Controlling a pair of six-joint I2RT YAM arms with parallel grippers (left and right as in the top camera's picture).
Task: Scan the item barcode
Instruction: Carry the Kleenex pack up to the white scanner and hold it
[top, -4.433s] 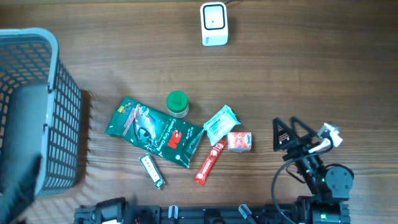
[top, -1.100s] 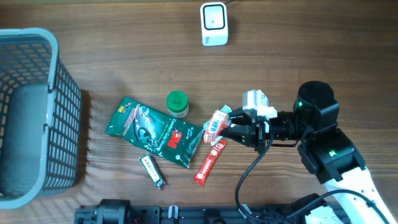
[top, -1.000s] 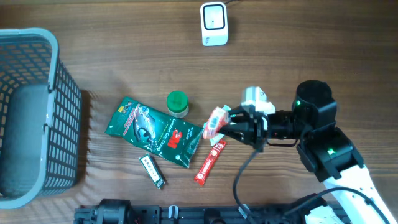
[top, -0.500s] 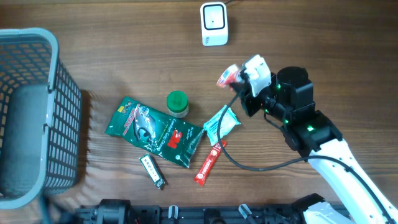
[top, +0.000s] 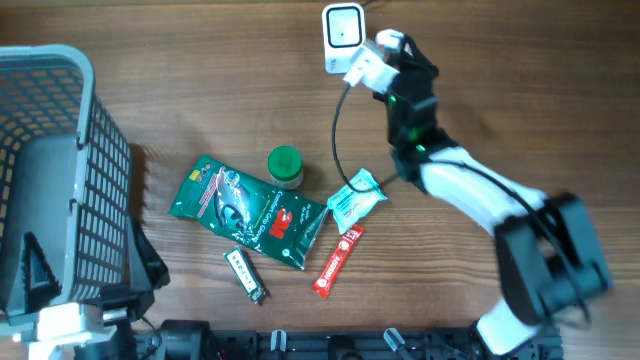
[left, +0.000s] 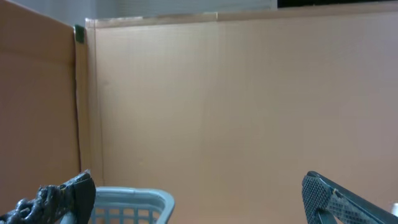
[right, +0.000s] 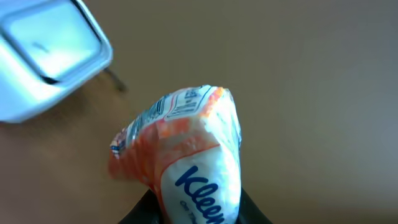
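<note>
The right gripper (right: 193, 210) was clamped on the lower end of a small orange-and-white plastic tissue packet (right: 180, 149), its dark fingers just showing at the bottom edge of the wrist view. The packet's long axis ran from bottom centre up toward the upper left. Its crimped free end pointed at the white rounded scanner box (right: 43, 56) just beside it, and blue lettering faced the camera.

In the overhead view this put the packet at top centre, beside the scanner (top: 343, 35). Lower down lay a pale teal wrapper (top: 355, 198), a red sachet (top: 338, 262) and a green foil pouch (top: 245, 210). The left gripper (left: 199, 205) stood wide open and held nothing, above the grey plastic basket (top: 95, 180) at the lower left.
</note>
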